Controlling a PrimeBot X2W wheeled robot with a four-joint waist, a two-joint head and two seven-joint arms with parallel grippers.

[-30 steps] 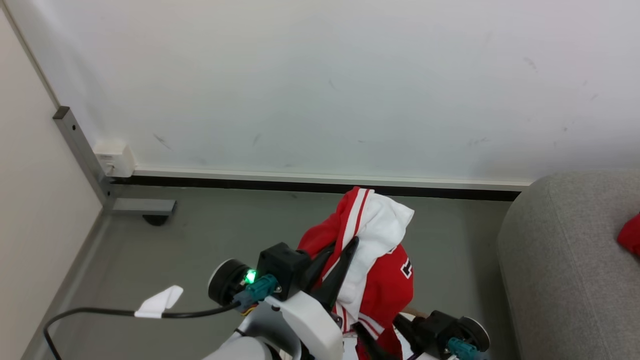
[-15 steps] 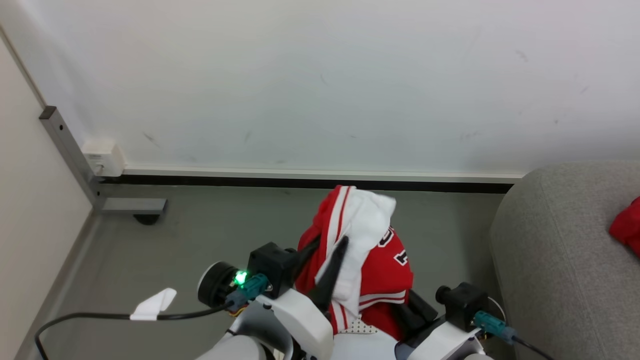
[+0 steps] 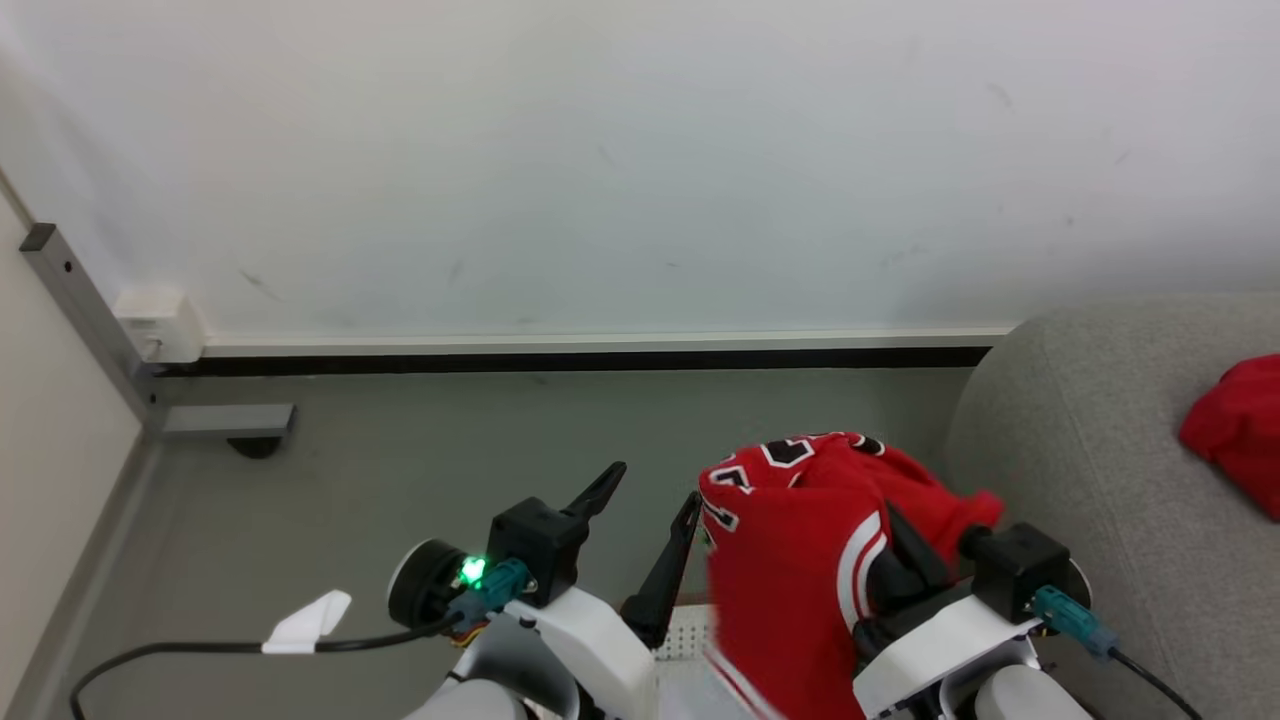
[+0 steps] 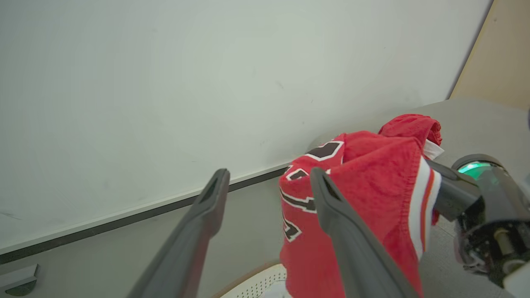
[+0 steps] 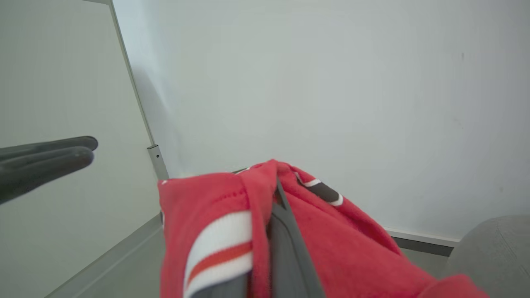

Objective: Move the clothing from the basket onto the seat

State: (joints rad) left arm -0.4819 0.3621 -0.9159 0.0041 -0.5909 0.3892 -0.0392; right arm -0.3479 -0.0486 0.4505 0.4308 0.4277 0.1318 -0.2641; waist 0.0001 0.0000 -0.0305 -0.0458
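My right gripper [image 3: 892, 520] is shut on the red jersey [image 3: 790, 560], which hangs from it above the floor just left of the grey seat [image 3: 1080, 470]. In the right wrist view the closed fingers [image 5: 285, 231] are wrapped in the jersey [image 5: 207, 207]. My left gripper [image 3: 653, 483] stands open and empty beside the jersey, its fingers [image 4: 207, 207] spread apart in the left wrist view. A second red garment [image 3: 1235, 435] lies on the seat. A perforated bit of the basket [image 3: 685, 630] peeks out below, its rim [image 4: 256, 283] low in the left wrist view.
A white wall with a dark baseboard [image 3: 580, 358] runs across ahead. A grey metal post with a foot [image 3: 225, 420] and a white box [image 3: 160, 325] stand at the left corner. A black cable with a white tag [image 3: 305, 620] runs from my left gripper over the grey floor.
My left gripper opened and let go of the jersey. My right gripper shut on it and carried it right, toward the seat. The camera turned slightly right.
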